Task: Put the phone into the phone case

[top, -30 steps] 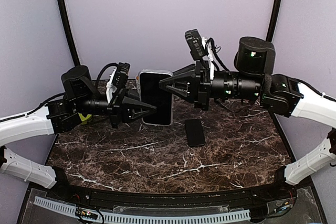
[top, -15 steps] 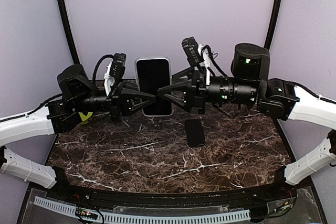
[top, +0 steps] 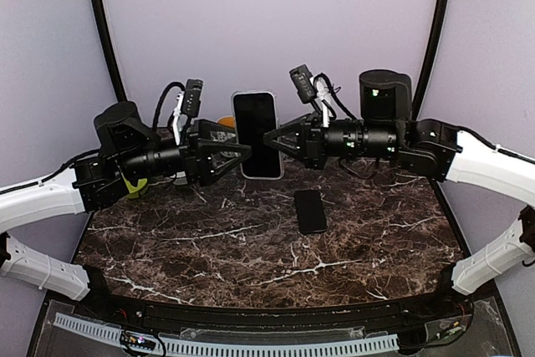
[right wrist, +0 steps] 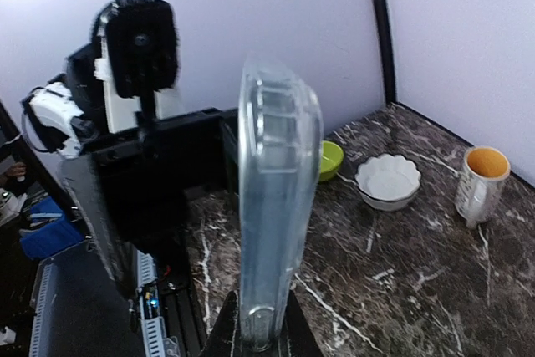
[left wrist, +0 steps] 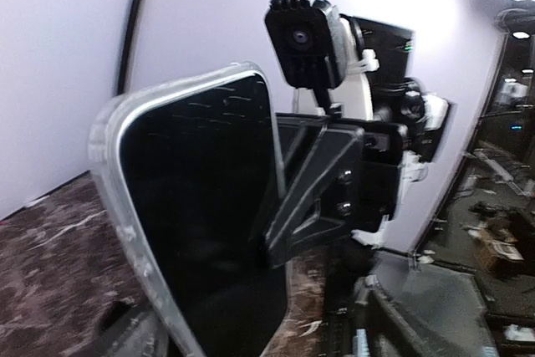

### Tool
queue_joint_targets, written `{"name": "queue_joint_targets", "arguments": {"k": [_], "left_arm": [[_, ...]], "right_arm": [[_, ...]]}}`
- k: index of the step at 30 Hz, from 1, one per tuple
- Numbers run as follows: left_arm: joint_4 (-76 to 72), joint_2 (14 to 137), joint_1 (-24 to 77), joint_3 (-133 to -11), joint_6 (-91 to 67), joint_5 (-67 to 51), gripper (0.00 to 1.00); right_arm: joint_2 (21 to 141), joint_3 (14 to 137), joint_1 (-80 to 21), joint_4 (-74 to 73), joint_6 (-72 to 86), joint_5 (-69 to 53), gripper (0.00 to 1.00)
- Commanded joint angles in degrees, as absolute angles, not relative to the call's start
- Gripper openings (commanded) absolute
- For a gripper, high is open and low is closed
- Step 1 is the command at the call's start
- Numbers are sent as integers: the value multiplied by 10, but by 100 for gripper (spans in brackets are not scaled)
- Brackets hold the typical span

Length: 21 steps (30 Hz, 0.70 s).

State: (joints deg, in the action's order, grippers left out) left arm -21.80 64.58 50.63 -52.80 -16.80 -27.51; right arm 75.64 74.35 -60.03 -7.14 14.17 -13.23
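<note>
Top external, upper centre: phone [top: 257,127] sits in phone case [left wrist: 107,165] aloft, my right claw [top: 269,140] clamped on its edge, left claw [top: 242,155] spread empty beside it; I judge seating nearly done, laying it on the table comes next.

Cased phone [top: 257,134] in right claw [top: 272,140]

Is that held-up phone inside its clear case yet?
In, it seems: the clear phone case rims the black phone along its visible edges; the bottom is rimmed too.
</note>
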Motion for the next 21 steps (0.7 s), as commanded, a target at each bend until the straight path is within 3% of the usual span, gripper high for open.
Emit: {"name": "queue_joint_targets", "arguments": {"k": [1,5,21], "left_arm": [[-48,645,453,-550,-177,-64,91],[22,667,378,-520,-225,-79,95],[27,705,353,-497,-195,-66,98]], "right_arm": [[795,750,-533,-118,230,-92,0],[852,750,-502,-149,263,-110,0],[1089,766,-437,-85,407,-303,0]]}}
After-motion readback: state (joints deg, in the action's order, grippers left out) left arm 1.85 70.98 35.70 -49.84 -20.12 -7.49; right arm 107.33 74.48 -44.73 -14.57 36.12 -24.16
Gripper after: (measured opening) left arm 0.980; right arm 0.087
